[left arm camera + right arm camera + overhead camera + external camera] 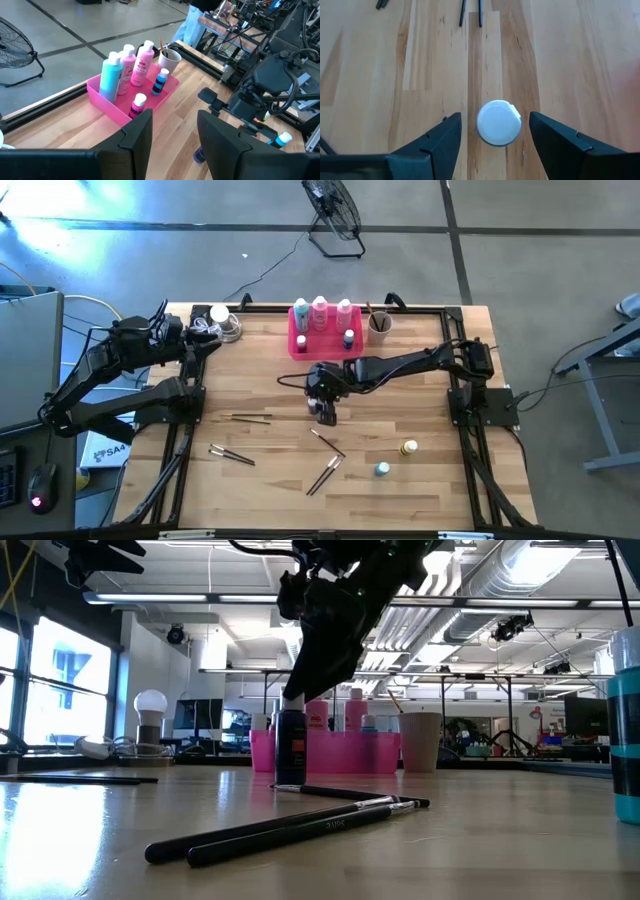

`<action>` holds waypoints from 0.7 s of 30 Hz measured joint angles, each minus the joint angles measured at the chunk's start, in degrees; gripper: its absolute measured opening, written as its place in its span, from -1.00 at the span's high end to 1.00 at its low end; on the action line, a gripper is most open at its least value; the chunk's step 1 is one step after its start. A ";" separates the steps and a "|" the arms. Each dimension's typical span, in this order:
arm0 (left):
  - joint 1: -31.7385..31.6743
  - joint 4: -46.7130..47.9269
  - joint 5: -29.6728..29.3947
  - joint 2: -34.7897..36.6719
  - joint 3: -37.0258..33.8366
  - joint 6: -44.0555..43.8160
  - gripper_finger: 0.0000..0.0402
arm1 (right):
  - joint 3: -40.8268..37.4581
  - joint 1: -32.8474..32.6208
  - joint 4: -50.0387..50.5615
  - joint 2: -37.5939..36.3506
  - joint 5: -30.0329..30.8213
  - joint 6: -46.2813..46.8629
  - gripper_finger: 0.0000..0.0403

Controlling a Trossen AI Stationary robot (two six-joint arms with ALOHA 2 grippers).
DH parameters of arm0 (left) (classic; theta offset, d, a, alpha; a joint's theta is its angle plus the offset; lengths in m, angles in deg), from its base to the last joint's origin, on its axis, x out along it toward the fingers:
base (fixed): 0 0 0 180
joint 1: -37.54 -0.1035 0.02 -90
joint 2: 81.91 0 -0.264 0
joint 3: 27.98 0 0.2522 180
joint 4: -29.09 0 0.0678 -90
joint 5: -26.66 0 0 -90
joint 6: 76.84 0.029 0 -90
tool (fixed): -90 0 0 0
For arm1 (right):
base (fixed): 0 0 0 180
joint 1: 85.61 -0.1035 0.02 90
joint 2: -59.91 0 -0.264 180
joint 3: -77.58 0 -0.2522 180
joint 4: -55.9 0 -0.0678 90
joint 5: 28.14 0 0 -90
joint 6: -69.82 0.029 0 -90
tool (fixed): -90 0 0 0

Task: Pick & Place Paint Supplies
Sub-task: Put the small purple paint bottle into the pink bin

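Paintbrushes (300,830) lie nearest; beyond them, just before the pink tray (300,345), the right gripper (327,412) hangs wide over a white-capped dark bottle (499,123). It should descend centred, then close.

One camera looks straight down on the whole pale wooden desk (400,490); another sits at desktop height, facing level across it. Both, and the left wrist camera, share the bright pink rectangular tray (300,345).

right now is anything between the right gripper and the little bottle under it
Nothing. In the right wrist view the tiny bottle's white cap sits in the gap of the open right gripper, with only bare wooden table around it.
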 joint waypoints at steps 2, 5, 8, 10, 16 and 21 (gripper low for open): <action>0.00 0.02 0.00 0.00 0.00 0.02 0.24 | 0.00 0.00 0.00 -0.02 -0.02 -0.02 -0.13; 0.00 0.02 0.00 0.00 0.00 0.00 0.24 | 0.00 0.00 0.00 -0.02 -0.02 -0.01 -0.13; 0.00 0.02 0.00 0.00 0.00 0.00 0.24 | 0.00 0.00 0.00 -0.02 0.00 -0.02 -0.13; 0.02 0.01 0.00 0.00 0.00 0.02 0.24 | 0.00 0.00 0.00 -0.02 0.00 0.00 -0.11; 0.02 0.01 -0.01 0.00 0.00 0.00 0.24 | -0.01 0.00 0.00 -0.02 0.00 -0.02 0.02; 0.00 0.02 -0.02 0.02 0.00 0.00 0.24 | -0.02 0.00 0.00 -0.02 0.02 0.00 0.12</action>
